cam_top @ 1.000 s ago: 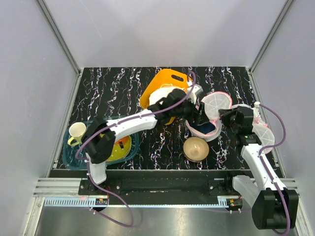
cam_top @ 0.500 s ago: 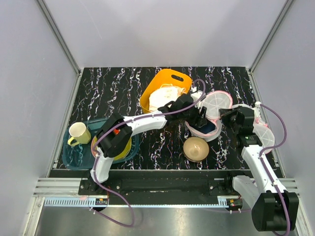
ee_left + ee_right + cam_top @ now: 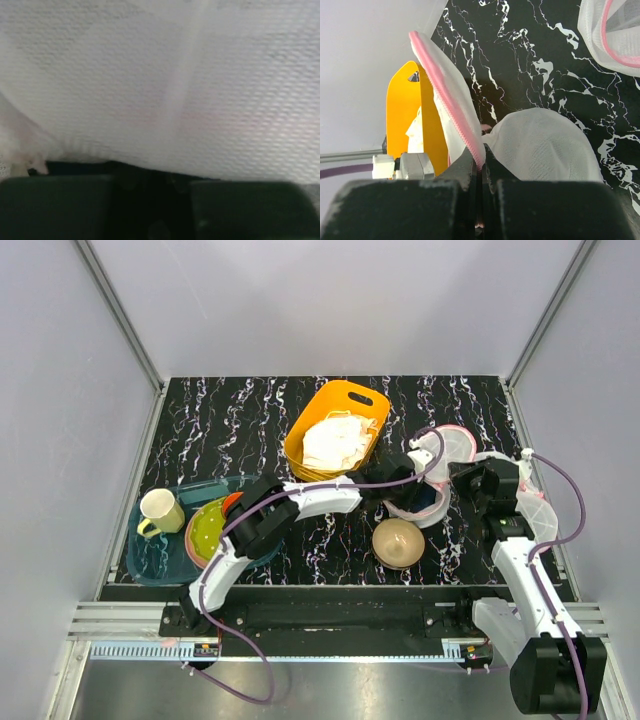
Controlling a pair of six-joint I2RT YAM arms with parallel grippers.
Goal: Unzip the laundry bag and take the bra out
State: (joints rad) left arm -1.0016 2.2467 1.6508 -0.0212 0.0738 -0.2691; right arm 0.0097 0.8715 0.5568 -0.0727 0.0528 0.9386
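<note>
The laundry bag (image 3: 432, 512) stands right of centre, and its round flap lid (image 3: 447, 447) is lifted up. My right gripper (image 3: 460, 478) is shut on the lid's pink zip trim (image 3: 451, 95), pinched between its fingertips (image 3: 482, 150). The left arm reaches across the table, and my left gripper (image 3: 403, 490) is down inside the bag's opening. The navy bra (image 3: 427, 504) shows inside the bag. In the left wrist view white mesh (image 3: 165, 85) fills the frame. Dark blurred fabric (image 3: 150, 175) lies between that gripper's fingers (image 3: 50, 210), and whether they grip it is unclear.
An orange basket (image 3: 318, 413) with white cloth stands behind the left arm. A tan bowl (image 3: 398, 542) sits just in front of the bag. A teal tray (image 3: 150, 555) at the left holds a mug (image 3: 160, 510) and a green plate. More pink-rimmed mesh discs (image 3: 535, 502) lie at the right.
The left arm has lowered its gripper deeper into the bag, its jaws narrowing. The right gripper keeps its hold on the lid.
</note>
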